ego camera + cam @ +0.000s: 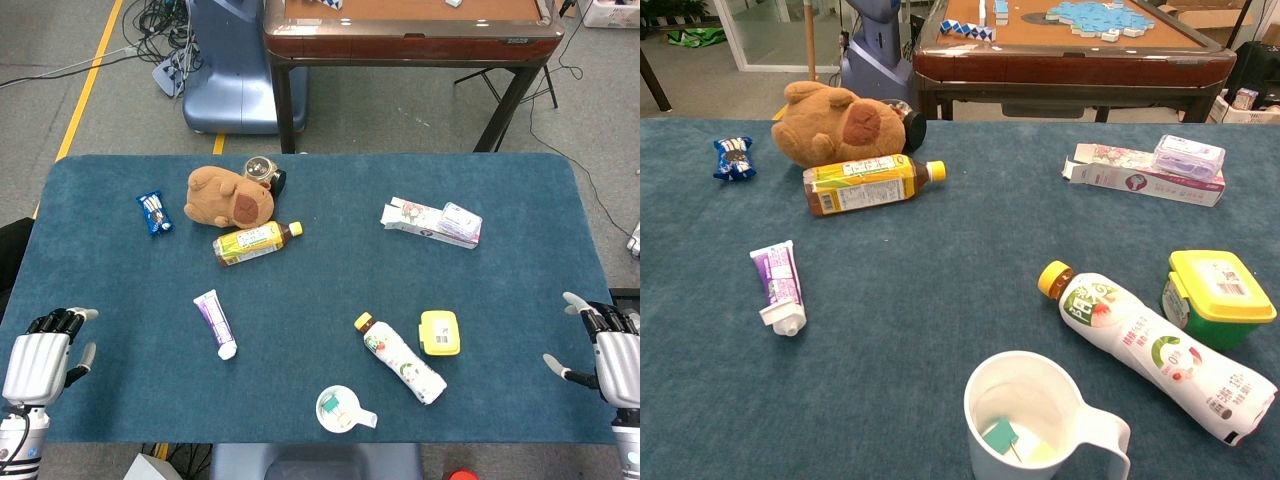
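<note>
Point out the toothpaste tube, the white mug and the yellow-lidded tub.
toothpaste tube (215, 322): head view, middle of the purple-and-white body.
white mug (1032, 417): chest view, on the near inner wall.
yellow-lidded tub (1220, 285): chest view, centre of the yellow lid.

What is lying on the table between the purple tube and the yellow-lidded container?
In the head view, the white bottle with an orange cap lies between the purple tube and the yellow-lidded container, close beside the container. The chest view shows the same.
</note>
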`<state>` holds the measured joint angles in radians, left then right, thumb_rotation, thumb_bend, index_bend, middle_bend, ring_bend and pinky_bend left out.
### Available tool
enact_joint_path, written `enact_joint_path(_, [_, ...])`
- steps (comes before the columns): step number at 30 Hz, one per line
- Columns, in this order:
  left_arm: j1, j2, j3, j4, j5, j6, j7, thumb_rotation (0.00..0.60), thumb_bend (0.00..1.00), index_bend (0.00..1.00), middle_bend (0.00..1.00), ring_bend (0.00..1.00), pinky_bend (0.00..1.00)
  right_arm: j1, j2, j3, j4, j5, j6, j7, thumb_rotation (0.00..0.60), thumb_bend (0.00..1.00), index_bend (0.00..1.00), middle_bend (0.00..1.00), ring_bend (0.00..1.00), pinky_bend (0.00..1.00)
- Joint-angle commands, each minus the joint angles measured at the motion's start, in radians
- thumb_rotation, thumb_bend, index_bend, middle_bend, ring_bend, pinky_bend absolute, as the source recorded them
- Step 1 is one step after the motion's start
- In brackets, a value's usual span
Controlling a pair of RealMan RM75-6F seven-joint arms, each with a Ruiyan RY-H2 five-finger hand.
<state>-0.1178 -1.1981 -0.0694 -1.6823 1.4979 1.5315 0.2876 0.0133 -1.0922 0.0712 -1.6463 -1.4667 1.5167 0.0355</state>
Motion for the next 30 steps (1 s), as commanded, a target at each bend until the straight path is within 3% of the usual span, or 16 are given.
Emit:
enact_joint_path(1, [0.000, 0.001, 0.000, 0.000, 0.000, -0.001, -0.001, 0.600, 0.37, 0.31, 0.32, 0.26, 0.29, 0.000, 0.000, 0.001, 0.000, -0.001, 0.002, 0.000, 0.600, 0.09, 0.18, 0.31, 0.19, 0.16])
enact_joint_path(9, [-0.015, 0.018, 0.001, -0.007, 0.012, -0.025, -0.043, 0.600, 0.37, 0.31, 0.32, 0.26, 0.29, 0.005, 0.031, 0.018, -0.020, -0.016, 0.023, -0.004, 0.600, 0.09, 0.18, 0.31, 0.19, 0.16])
enact_joint_path(19, [-0.160, 0.111, 0.003, 0.017, 0.064, -0.250, -0.221, 0.600, 0.38, 0.29, 0.32, 0.26, 0.28, 0.048, 0.142, 0.067, -0.124, -0.044, 0.026, -0.059, 0.600, 0.09, 0.18, 0.31, 0.19, 0.16])
enact_joint_path(26, [-0.306, 0.117, 0.002, 0.086, 0.104, -0.439, -0.391, 0.600, 0.63, 0.26, 0.31, 0.25, 0.26, 0.062, 0.169, 0.074, -0.166, -0.042, 0.016, -0.085, 0.600, 0.09, 0.18, 0.31, 0.19, 0.16])
enact_joint_path(30, [-0.380, 0.101, 0.004, 0.122, 0.119, -0.529, -0.432, 0.600, 0.68, 0.26, 0.31, 0.24, 0.24, 0.062, 0.173, 0.073, -0.176, -0.036, 0.016, -0.093, 0.600, 0.09, 0.18, 0.31, 0.19, 0.16])
